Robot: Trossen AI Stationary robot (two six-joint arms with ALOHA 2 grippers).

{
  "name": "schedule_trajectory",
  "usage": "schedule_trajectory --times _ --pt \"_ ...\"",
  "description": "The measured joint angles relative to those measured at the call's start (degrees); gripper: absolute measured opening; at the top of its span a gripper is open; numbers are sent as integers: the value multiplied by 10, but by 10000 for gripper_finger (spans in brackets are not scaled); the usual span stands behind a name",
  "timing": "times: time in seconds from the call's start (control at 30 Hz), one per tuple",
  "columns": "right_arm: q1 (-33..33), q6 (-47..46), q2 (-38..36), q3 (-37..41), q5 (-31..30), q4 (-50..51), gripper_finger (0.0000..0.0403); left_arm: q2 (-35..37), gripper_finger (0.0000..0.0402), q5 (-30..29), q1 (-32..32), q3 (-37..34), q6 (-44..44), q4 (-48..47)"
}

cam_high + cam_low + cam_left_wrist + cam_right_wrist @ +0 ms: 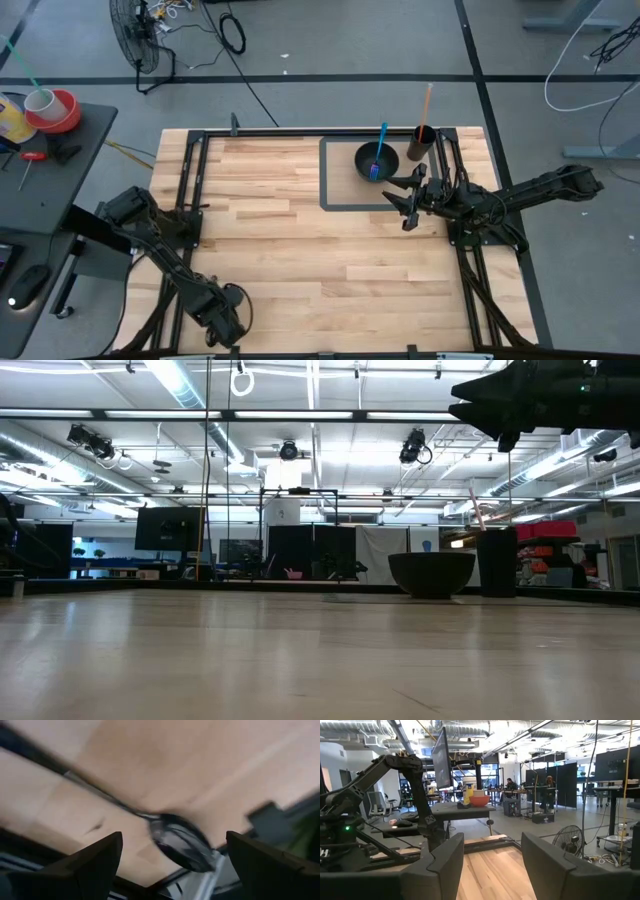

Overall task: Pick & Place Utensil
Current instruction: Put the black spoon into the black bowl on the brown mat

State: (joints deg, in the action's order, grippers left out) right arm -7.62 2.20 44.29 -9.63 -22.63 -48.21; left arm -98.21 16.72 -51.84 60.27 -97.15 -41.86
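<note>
The blue utensil (379, 152) is seen in the bowl (377, 161) near the bench's far edge. The right gripper (408, 196) is held beside it, jaws half open and empty; the left gripper (228, 316), at the near edge, is wide open and empty.

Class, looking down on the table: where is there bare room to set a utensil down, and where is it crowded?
Free: the wide bare wood from the left hand across to the mat, and the mat's own left part. Crowded: the far right corner, where the bowl holding a blue utensil, the cup and the right hand sit close together.

Spoon (379, 152) in bowl (363, 157); cup (420, 143) right of bowl.
</note>
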Motion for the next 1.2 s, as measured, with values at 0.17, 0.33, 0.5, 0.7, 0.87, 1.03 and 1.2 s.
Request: schedule_trajectory --times 0.17,0.33,0.5,0.7,0.87,1.03,1.2 --pt "0 0 0 0 0 0 201 0 360 0 -8 -27 -59 1" --pt "0 -5 0 0 0 0 201 0 359 3 -8 -58 -97 13" --pt "0 -7 0 0 0 1 201 0 336 7 -8 -81 -105 74" --pt "0 -8 0 0 0 1 201 0 266 1 -8 -83 -107 80" --pt "0 -9 0 0 0 1 201 0 193 -8 -7 -83 -104 76" --pt "0 -9 0 0 0 1 201 1 121 -13 -5 -83 -70 73" --pt "0 -9 0 0 0 1 201 1 67 -25 10 -83 -13 73"
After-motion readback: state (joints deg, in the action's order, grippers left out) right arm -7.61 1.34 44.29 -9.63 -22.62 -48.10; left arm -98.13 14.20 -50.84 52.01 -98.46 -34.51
